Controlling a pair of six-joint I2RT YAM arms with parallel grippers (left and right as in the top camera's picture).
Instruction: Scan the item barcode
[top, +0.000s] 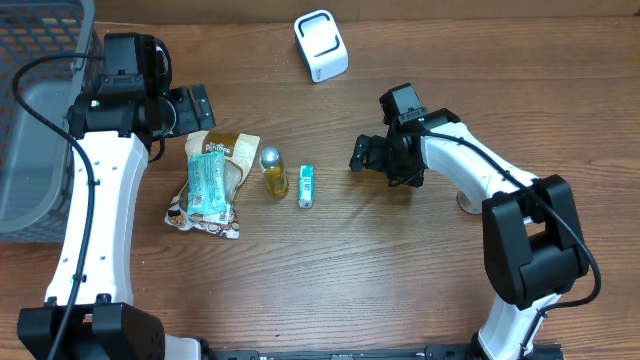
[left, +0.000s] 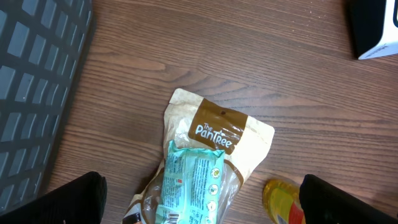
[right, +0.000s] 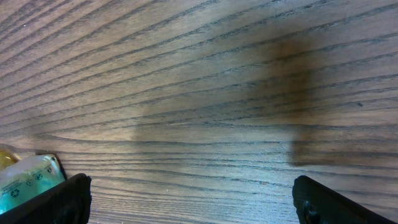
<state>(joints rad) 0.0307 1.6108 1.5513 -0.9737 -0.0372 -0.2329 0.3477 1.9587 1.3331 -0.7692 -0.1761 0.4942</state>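
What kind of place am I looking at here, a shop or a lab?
Likely a mock shop checkout in a lab: a white scanner, packaged snacks and a grey basket on a wooden table.

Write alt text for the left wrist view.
A cream-and-brown PanTree pouch lies on the wooden table with a teal packet on top of it. A yellow bottle shows at lower right, a grey basket at left, and a corner of the scanner at top right.

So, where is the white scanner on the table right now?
In the overhead view the white scanner stands alone at the far middle of the table; the yellow bottle and teal packet lie nearer the robot, slightly toward its left.
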